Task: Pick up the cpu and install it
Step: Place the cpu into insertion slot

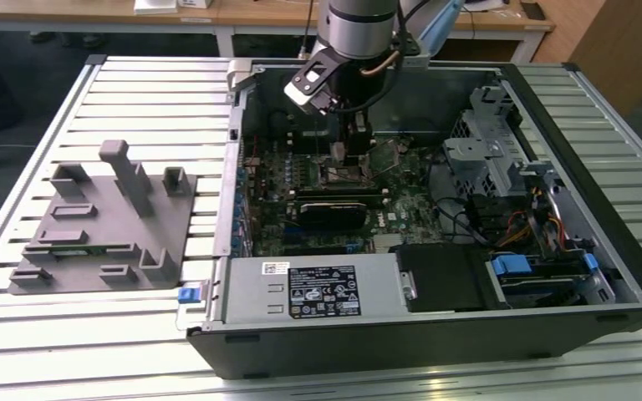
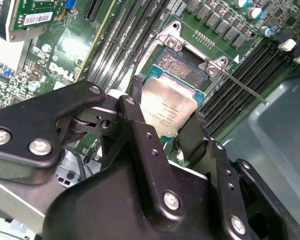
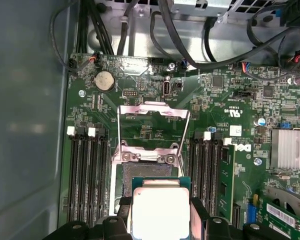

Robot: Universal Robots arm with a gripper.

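The cpu (image 2: 167, 107), a small square chip with a pale silvery top, sits between my gripper's (image 2: 165, 114) two black fingers (image 2: 195, 131), which are shut on its opposite edges. It hangs just above the open dark socket (image 2: 182, 64) on the green motherboard, partly overlapping it. In the first wrist view the cpu (image 3: 160, 210) hovers at the near edge of the socket (image 3: 145, 172), whose metal load plate (image 3: 152, 120) stands flipped open. In the exterior view my gripper (image 1: 350, 149) reaches down into the computer case over the socket (image 1: 338, 174).
A thin metal lever (image 2: 245, 87) sticks out beside the socket. Memory slots (image 3: 87, 175) flank it on both sides. A black block (image 1: 338, 209) lies on the board nearby. Cables and drive cages (image 1: 500, 167) fill the case's right. A grey plastic fixture (image 1: 98, 225) lies outside the case.
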